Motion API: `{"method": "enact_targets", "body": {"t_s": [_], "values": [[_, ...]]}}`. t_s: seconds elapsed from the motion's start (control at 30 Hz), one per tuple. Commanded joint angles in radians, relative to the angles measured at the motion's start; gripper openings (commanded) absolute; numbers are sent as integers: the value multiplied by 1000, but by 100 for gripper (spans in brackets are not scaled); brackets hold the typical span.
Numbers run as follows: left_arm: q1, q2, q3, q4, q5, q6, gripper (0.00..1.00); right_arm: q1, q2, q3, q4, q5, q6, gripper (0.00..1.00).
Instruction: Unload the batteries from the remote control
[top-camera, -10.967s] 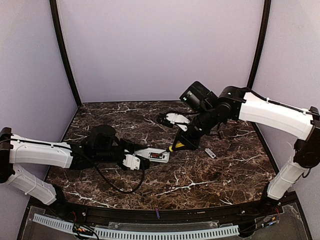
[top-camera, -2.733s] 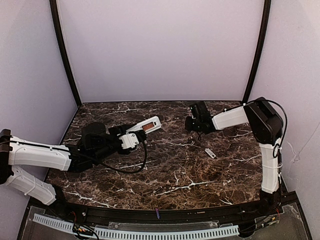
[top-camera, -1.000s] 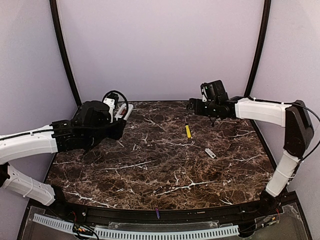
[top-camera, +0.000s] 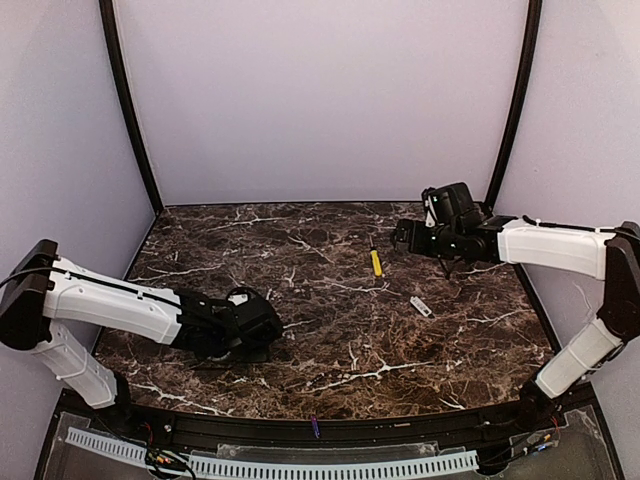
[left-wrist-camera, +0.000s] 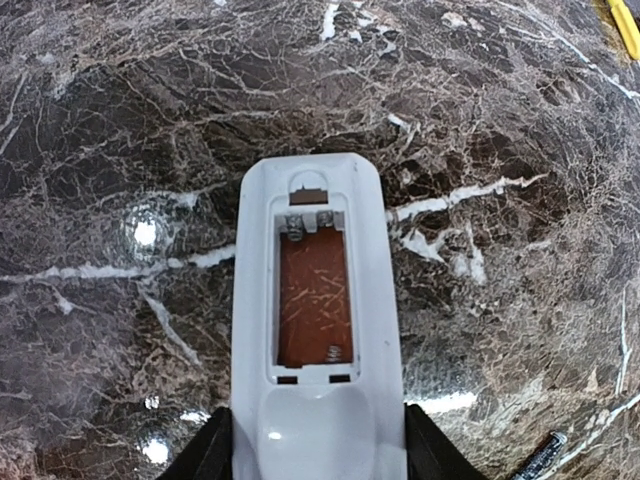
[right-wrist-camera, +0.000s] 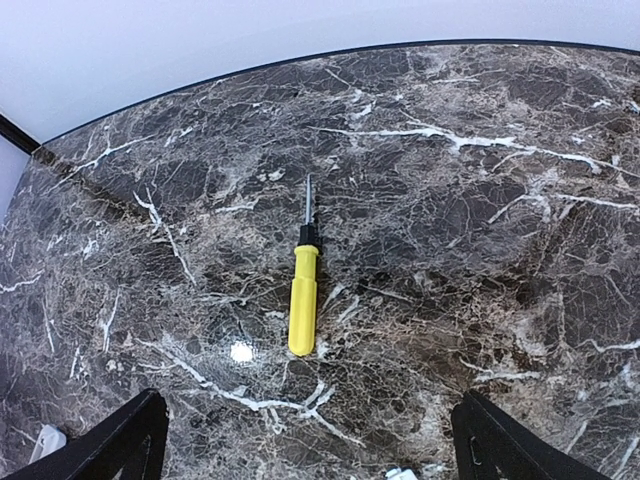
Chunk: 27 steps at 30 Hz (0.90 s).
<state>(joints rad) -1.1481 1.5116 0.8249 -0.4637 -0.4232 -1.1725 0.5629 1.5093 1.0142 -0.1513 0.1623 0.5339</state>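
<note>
The remote control, a slim white bar, is held at its near end between the fingers of my left gripper, which is shut on it. Its reddish compartment faces the camera, and only the springs show inside. A slim dark cylinder that looks like one of the batteries lies on the marble at the lower right. In the top view my left gripper is low at the front left and hides the remote. My right gripper hangs wide open with nothing between its fingers.
A yellow screwdriver lies on the marble table between the arms. A small grey cover rests to its right. A tiny purplish-blue stick sits on the black front ledge.
My left arm has swung down from the raised back-left corner to low over the front left, still holding the remote. My right arm has drawn back a little to the right.
</note>
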Motion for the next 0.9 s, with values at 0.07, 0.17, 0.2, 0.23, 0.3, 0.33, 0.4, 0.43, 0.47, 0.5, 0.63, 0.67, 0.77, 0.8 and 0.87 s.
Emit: {"method": "enact_targets", "body": {"t_s": [0.07, 0.17, 0.2, 0.23, 0.3, 0.33, 0.4, 0.43, 0.47, 0.5, 0.63, 0.67, 0.77, 0.8, 0.87], "values": [[-11, 71, -45, 31, 144, -63, 5, 2, -27, -16, 17, 18, 6, 99], [-13, 69, -62, 39, 160, -59, 13, 1, -32, -15, 13, 22, 2, 99], [-13, 67, -64, 42, 162, -57, 19, 1, -32, -13, 13, 23, 2, 99], [-14, 63, -67, 43, 164, -53, 22, 2, -32, -12, 14, 22, 2, 99], [-16, 58, -70, 44, 162, -49, 35, 2, -31, -7, 12, 19, 0, 99], [-17, 55, -71, 45, 162, -47, 38, 2, -31, -8, 12, 19, 0, 99], [-18, 43, -73, 47, 159, -38, 46, 1, -32, -6, 11, 19, 1, 99], [-19, 40, -74, 47, 154, -36, 53, 1, -33, -6, 11, 18, 0, 99], [-19, 28, -75, 49, 151, -34, 57, 2, -34, -5, 10, 18, 0, 99], [-19, 21, -80, 51, 148, -32, 67, 2, -36, -4, 9, 17, -1, 99], [-19, -31, -90, 61, 130, -8, 94, 1, -48, -1, 4, 18, -9, 99], [-19, -45, -87, 56, 119, -4, 96, 2, -50, 0, 3, 20, -11, 99], [-19, -66, -71, 11, 97, 12, 99, 2, -58, 6, -4, 22, -17, 99], [-19, -78, -54, -3, 79, 23, 98, 2, -62, 8, -5, 24, -19, 98], [-19, -100, -21, -58, 38, 46, 98, 1, -70, 11, -9, 24, -25, 99]]}}
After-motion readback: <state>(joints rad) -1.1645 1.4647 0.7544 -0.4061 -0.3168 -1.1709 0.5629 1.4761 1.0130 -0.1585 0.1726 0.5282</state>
